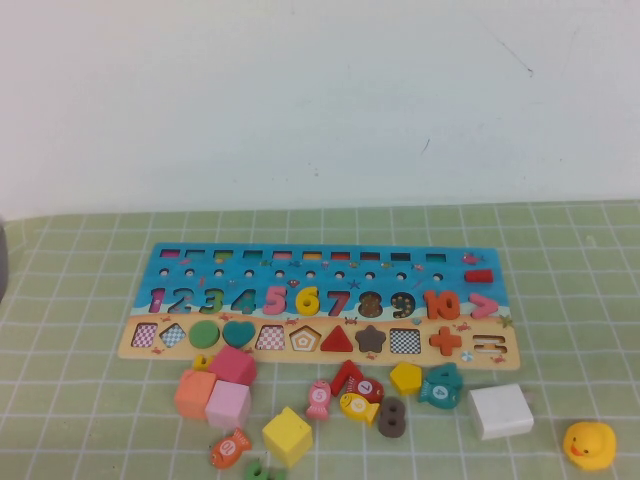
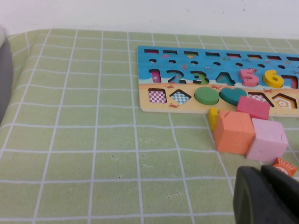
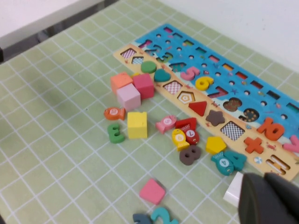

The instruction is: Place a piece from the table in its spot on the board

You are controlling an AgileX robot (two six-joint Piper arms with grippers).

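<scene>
The yellow numeral "6" (image 1: 308, 299) lies on the board (image 1: 160, 262), in the numeral row between the pink 5 and the red 7. It also shows in the left wrist view (image 2: 273, 78) and the right wrist view (image 3: 204, 83). Neither arm appears in the high view. My left gripper (image 2: 261, 172) is shut and empty, low over the mat near the orange and pink cubes, short of the board (image 2: 187, 58). My right gripper (image 3: 264, 181) is shut and empty, high up in front of the white block, near the end of the board (image 3: 196, 51) with the 10.
Loose pieces lie in front of the board: an orange cube (image 1: 195, 394), pink cube (image 1: 228, 403), yellow cube (image 1: 287, 436), brown 8 (image 1: 391, 417), yellow pentagon (image 1: 405, 378), teal 4 (image 1: 441, 385), white block (image 1: 500, 411). A yellow duck (image 1: 589, 444) sits at the front right.
</scene>
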